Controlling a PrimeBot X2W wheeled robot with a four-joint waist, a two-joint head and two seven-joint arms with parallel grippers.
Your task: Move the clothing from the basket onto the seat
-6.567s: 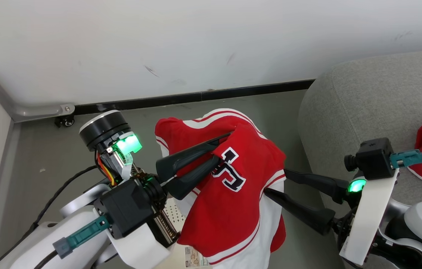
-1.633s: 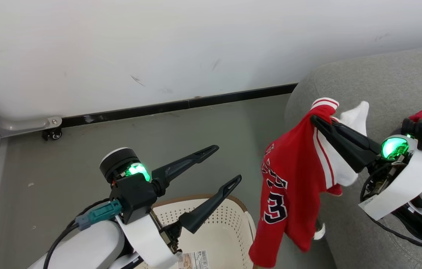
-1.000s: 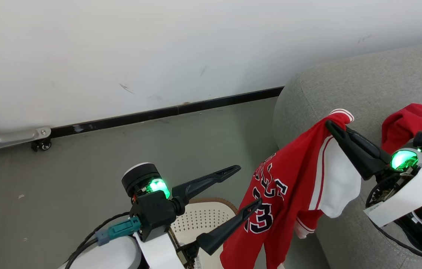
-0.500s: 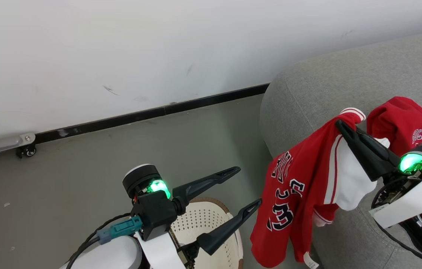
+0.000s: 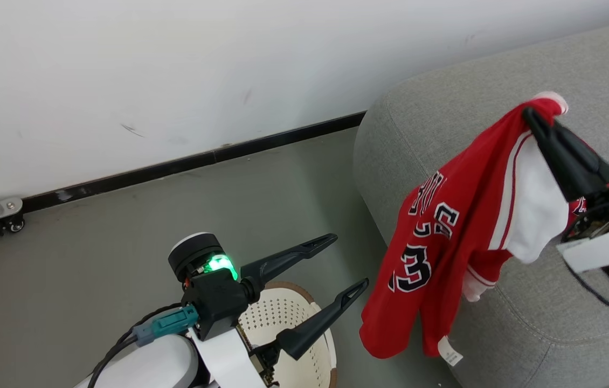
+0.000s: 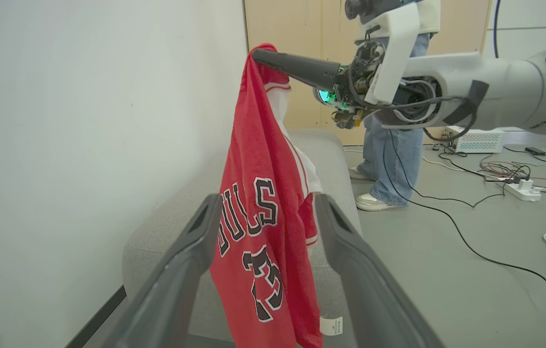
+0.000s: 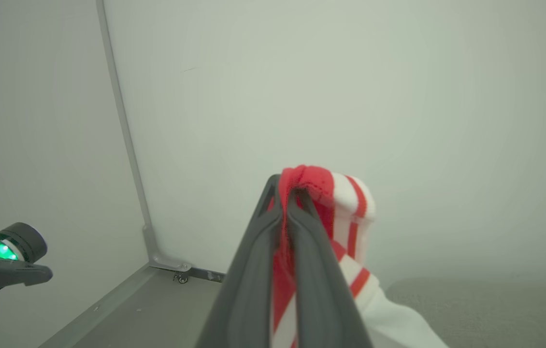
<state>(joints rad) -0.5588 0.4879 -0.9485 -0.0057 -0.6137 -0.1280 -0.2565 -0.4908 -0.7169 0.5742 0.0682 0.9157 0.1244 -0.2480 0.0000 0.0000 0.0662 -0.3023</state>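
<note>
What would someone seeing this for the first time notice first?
The red jersey hanging in mid-air from the right gripper, whose fingers are shut on its striped trim, by the grey seat's corner. Lower left in the head view, the left gripper stands wide open over the cream basket.

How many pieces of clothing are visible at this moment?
1. The jersey hangs from the right gripper, jaws shut on it, at the end of the seat. More may be hidden behind it or deep in the basket.
</note>
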